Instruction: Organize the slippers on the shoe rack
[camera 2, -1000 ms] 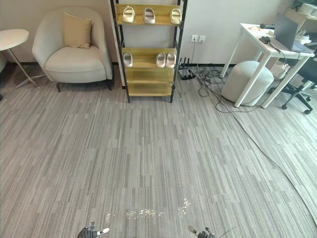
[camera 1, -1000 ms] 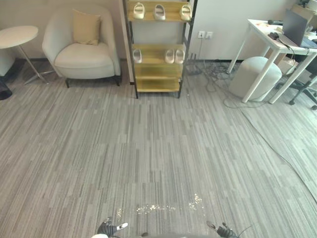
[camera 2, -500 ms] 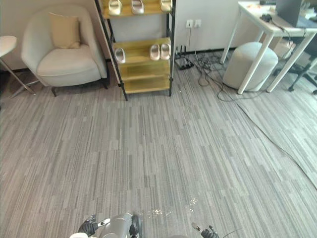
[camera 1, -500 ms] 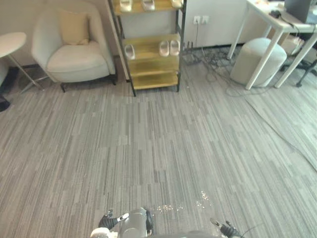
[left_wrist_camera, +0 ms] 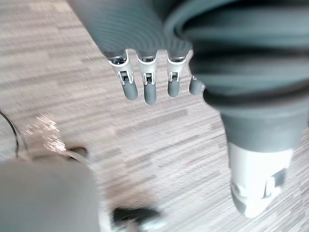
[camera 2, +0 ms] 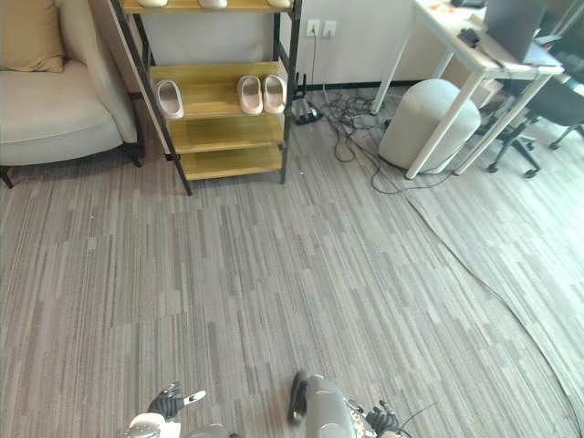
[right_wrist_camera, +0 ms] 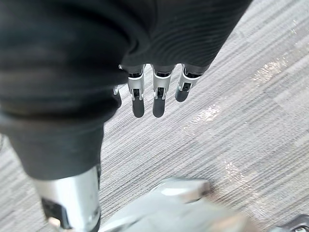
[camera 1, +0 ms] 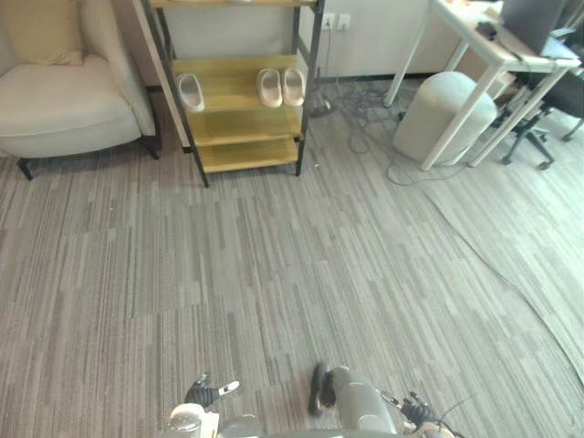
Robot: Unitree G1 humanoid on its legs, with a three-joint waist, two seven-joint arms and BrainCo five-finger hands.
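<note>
The shoe rack (camera 1: 242,128), wooden shelves in a black frame, stands against the far wall. Its middle shelf carries three pale slippers: a single one (camera 1: 191,91) on the left and a pair (camera 1: 281,87) side by side on the right. More slippers (camera 2: 213,3) peek in from the shelf above. The lower shelves are bare. My left hand (camera 1: 204,394) and right hand (camera 1: 415,412) hang low at the near edge, far from the rack. Over the carpet, the left hand's fingers (left_wrist_camera: 148,89) and the right hand's fingers (right_wrist_camera: 155,99) are straight and hold nothing.
A beige armchair (camera 1: 55,96) stands left of the rack. Right of it are a tangle of cables (camera 1: 365,114), a white pouf (camera 1: 441,114), a white desk (camera 1: 497,55) and an office chair (camera 1: 547,114). One cable (camera 1: 511,283) runs across the grey carpet at the right.
The camera has moved forward and tipped down: the rack now looks nearer and sits further left. Both hands stay low, empty and straight-fingered.
</note>
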